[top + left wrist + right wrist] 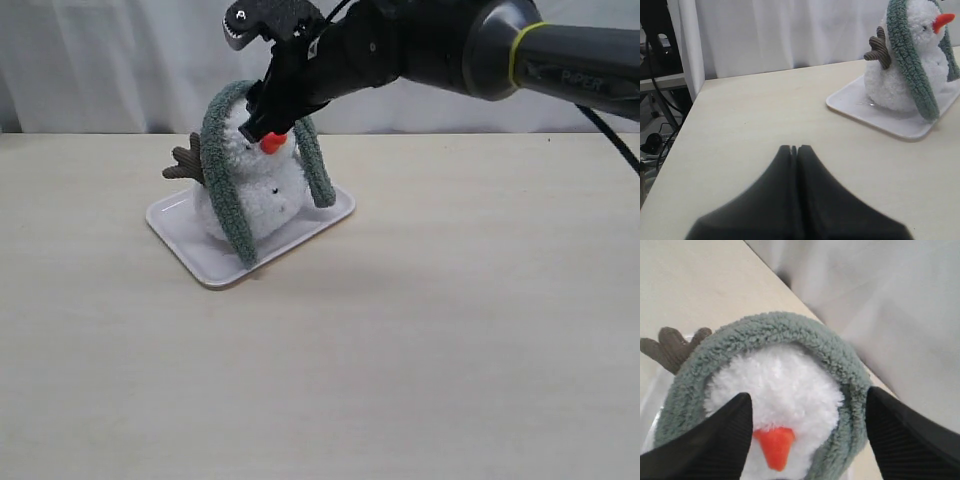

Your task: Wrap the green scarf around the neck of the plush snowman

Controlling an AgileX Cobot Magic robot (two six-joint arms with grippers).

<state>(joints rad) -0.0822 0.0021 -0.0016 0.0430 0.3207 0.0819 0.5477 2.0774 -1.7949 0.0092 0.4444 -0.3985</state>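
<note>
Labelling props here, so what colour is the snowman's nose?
Bright orange; the plush snowman's nose shows best in the right wrist view.

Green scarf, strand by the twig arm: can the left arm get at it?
Probably yes: only bare table lies between the left gripper and the green scarf; the right gripper straddles the head.

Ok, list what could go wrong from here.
The scarf hoods the snowman rather than wrapping it, ends hanging loose: it could slide off. The open right gripper straddles the head; pulling away, it might snag the scarf or tip the snowman off the tray.
</note>
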